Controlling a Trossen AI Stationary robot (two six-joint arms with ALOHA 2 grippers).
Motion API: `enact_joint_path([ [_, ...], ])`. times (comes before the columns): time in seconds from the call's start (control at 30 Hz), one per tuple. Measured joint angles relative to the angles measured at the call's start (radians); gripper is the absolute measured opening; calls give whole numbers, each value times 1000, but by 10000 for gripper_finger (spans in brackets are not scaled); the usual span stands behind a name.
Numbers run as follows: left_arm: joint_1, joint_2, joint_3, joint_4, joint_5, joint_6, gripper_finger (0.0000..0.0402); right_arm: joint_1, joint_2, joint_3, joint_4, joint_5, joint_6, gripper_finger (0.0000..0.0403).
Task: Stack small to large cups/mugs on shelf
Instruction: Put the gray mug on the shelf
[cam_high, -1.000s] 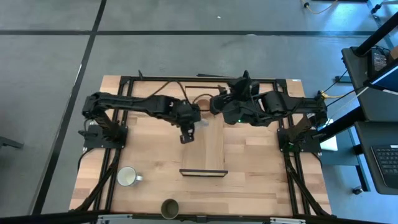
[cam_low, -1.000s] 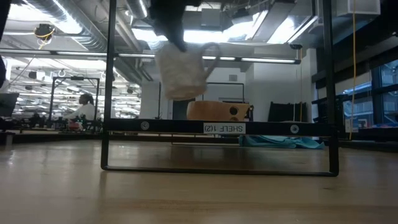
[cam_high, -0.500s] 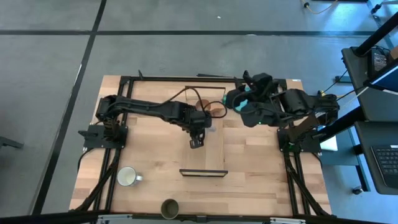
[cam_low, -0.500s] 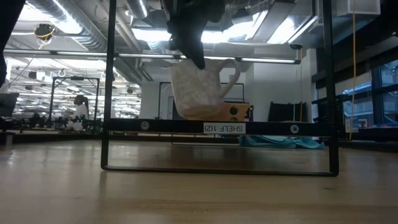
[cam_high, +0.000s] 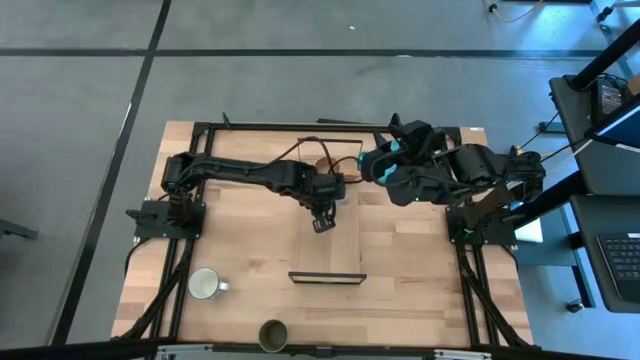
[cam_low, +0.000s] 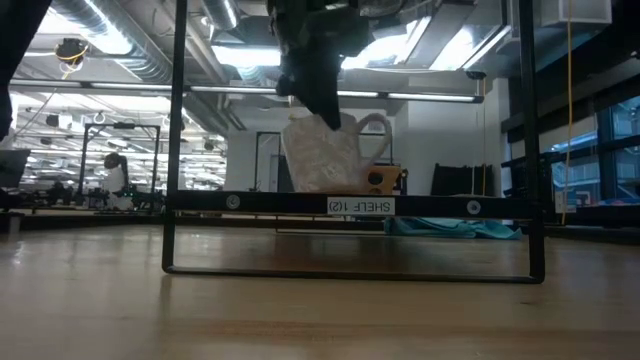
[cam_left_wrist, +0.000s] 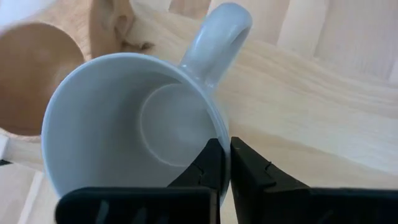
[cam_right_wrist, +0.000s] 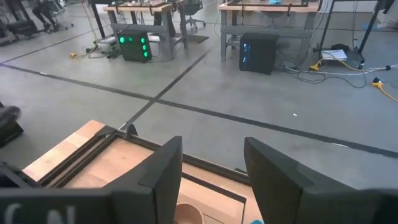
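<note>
The left gripper (cam_high: 322, 222) is clamped on the rim of the grey mug (cam_left_wrist: 134, 134), one finger inside the wall and one outside, less than a quarter turn round the rim from its handle. In the left wrist view the fingers (cam_left_wrist: 208, 168) pinch the thin wall tight with no gap showing. The mug hangs directly under the gripper over the shelf (cam_high: 327, 232), at about the middle of the board's length; in the low view its base sits right at the level of the shelf's front bar (cam_low: 350, 204), and whether it actually touches the board cannot be told. Its handle points to the right in the low view.

Just beyond the mug, toward the far end of the shelf, stands the tan wooden cup (cam_left_wrist: 37, 74), close beside the mug's rim; in the low view only a slice of it shows behind the mug.

The right gripper (cam_high: 372, 165) hovers to the right of the shelf's far end, near the wooden cup, its fingers spread apart and holding nothing.

Well apart, at the near left of the table, the pale mug (cam_high: 205, 285) stands alone, and the dark olive cup (cam_high: 273, 334) sits at the near edge.
</note>
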Motion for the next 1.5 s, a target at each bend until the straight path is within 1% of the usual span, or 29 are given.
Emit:
enact_joint_path([
  [0.3, -5, 15, 0, 33, -3, -11, 14, 0, 0, 0, -30, -17, -2, 174],
  [0.47, -5, 15, 0, 47, -2, -11, 40, 0, 0, 0, -36, -17, 1, 174],
  [0.57, -5, 14, 0, 60, 17, -21, 56, 0, 0, 0, -36, -17, 1, 174],
  [0.7, -8, 14, 0, 65, 26, -29, 70, 0, 0, 0, -36, -17, 2, 174],
  [1.07, -7, 6, 0, 110, 27, -27, 74, 0, 0, 0, -35, -17, 4, 174],
  [1.17, -10, 6, 1, 117, 29, -6, 74, 0, 0, 0, -35, -22, 4, 174],
  [1.27, -15, -7, 35, 87, 27, 25, 75, 0, 0, 0, -35, -24, 3, 174],
  [1.33, -23, -18, 86, 75, 11, 49, 74, 0, 0, 0, -37, -24, 2, 174],
  [1.5, -60, -51, 186, -76, -93, 80, 65, 0, 0, -7, -43, -24, 0, 174],
])
